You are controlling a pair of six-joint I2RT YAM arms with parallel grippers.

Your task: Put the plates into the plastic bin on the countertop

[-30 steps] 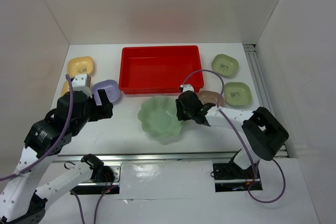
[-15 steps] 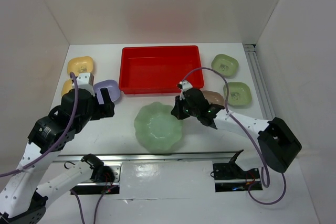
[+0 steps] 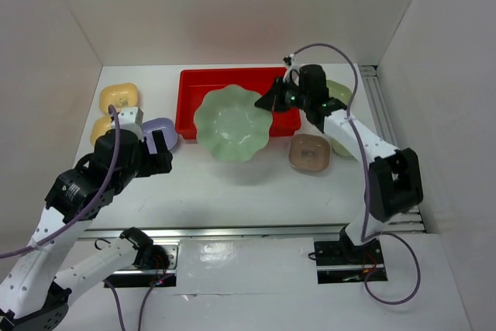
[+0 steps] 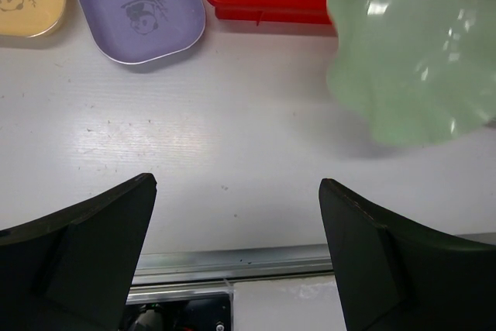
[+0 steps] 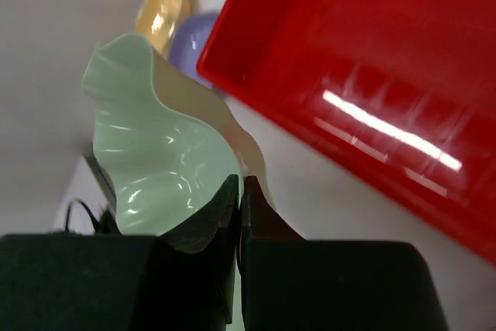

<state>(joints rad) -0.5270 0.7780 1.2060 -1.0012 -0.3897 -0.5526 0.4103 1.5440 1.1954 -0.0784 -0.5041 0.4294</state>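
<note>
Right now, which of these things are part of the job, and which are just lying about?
In the job:
pale green scalloped plate, red bin, lavender dish, yellow dishes, tan dish, olive dish.

Just there:
metal rail, purple cables.

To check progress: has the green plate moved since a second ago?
Yes. The green plate, pinched by the right gripper, moved up in the top view to the red bin and now overlaps its front edge.
</note>
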